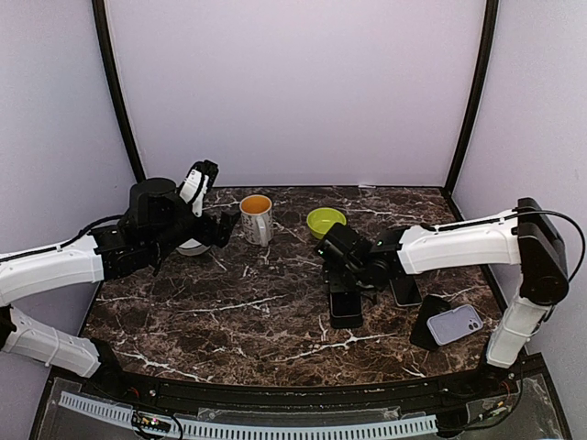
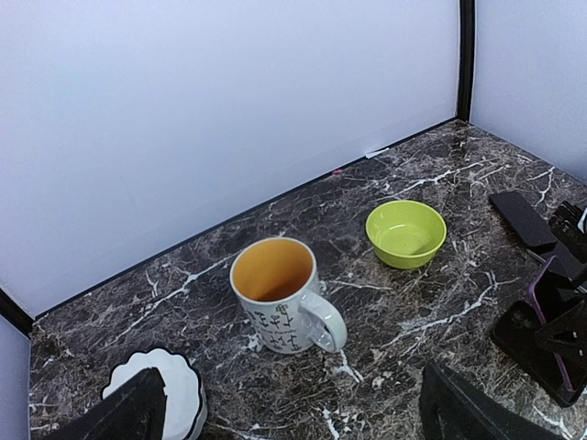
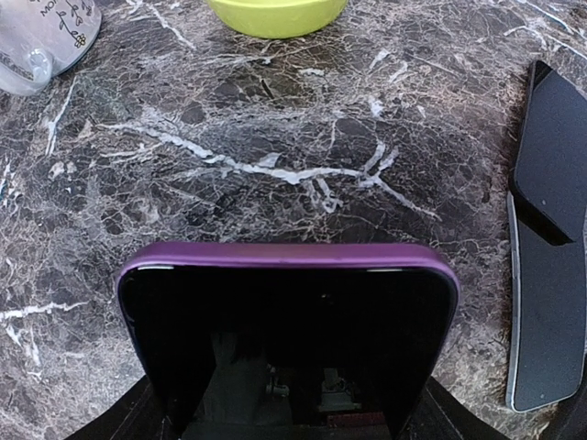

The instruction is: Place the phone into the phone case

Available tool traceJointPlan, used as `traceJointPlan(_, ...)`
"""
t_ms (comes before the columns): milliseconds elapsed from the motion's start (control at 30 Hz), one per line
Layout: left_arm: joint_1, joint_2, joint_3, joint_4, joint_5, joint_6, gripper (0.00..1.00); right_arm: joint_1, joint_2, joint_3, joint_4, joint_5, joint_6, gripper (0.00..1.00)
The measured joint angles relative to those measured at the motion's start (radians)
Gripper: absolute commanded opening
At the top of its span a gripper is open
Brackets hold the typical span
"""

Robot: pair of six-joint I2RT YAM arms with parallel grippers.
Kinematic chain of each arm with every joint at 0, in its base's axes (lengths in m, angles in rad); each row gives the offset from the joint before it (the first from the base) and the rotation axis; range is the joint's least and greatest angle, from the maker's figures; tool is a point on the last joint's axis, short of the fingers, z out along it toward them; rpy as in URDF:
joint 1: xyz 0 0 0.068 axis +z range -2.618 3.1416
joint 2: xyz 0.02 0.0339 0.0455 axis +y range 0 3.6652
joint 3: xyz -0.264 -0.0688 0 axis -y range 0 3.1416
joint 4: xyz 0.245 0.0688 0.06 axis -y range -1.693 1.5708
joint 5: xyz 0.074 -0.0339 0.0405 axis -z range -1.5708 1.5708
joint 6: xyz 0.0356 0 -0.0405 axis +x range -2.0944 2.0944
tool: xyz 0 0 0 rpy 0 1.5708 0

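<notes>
The right gripper [image 3: 289, 417] pinches the phone [image 3: 284, 330] by its near end, just nearer than the green bowl [image 3: 275, 14], apparently steadying it while the purple frame [image 3: 284, 254] wraps its far edge. The left gripper [image 2: 293, 426], fingers spread, hangs left of the bowl, out of the way.

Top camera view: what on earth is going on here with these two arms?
The right gripper is clamped on a black-screened phone with a purple frame, holding it over the dark marble table. The phone is not yet in the black case. The left gripper hangs open and empty near a white mug with an orange interior.
</notes>
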Motion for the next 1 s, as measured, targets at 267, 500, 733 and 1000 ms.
traceJointPlan(267, 0.000, 0.000, 0.000, 0.000, 0.005, 0.004, 0.99, 0.000, 0.037, -0.001, 0.006, -0.003, 0.003, 0.00)
traceJointPlan(500, 0.000, 0.000, -0.005, 0.001, 0.013, 0.005, 0.99, 0.000, 0.079, -0.001, 0.002, -0.002, 0.029, 0.00)
traceJointPlan(733, 0.000, 0.000, -0.005, 0.002, 0.014, 0.010, 0.99, 0.000, 0.080, -0.001, -0.002, -0.003, 0.047, 0.00)
traceJointPlan(1000, 0.000, 0.000, -0.005, 0.003, 0.015, 0.016, 0.99, 0.000, 0.097, 0.001, -0.002, -0.023, 0.044, 0.13)
